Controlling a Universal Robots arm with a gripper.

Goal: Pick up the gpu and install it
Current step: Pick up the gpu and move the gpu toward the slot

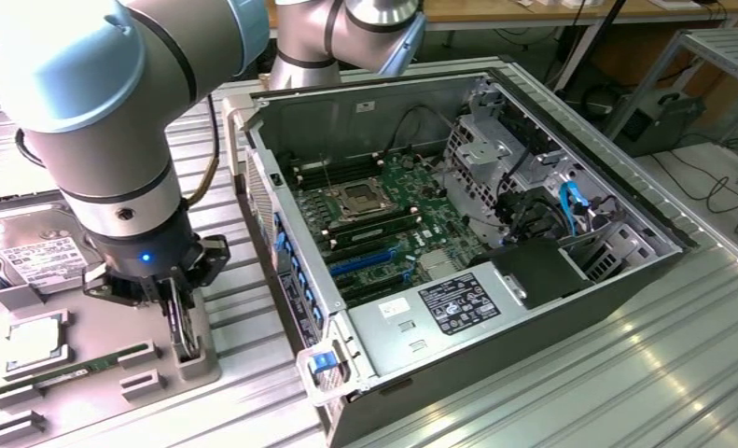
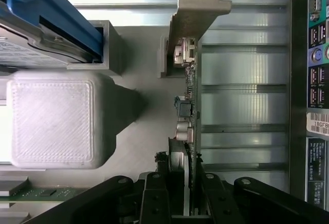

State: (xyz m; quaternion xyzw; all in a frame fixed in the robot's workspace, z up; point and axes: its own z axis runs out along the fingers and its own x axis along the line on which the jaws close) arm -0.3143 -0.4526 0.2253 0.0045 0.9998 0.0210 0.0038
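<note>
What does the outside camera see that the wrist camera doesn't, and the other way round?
Exterior view: the big robot arm, the open computer case with its green motherboard, the hard drive and the RAM stick.

Wrist view: a close look at the card's silver bracket, the tiny parts along its edge, and the ports on the case's back.

Both: the gripper closed on the gpu, which stands on edge in its grey holder.
</note>
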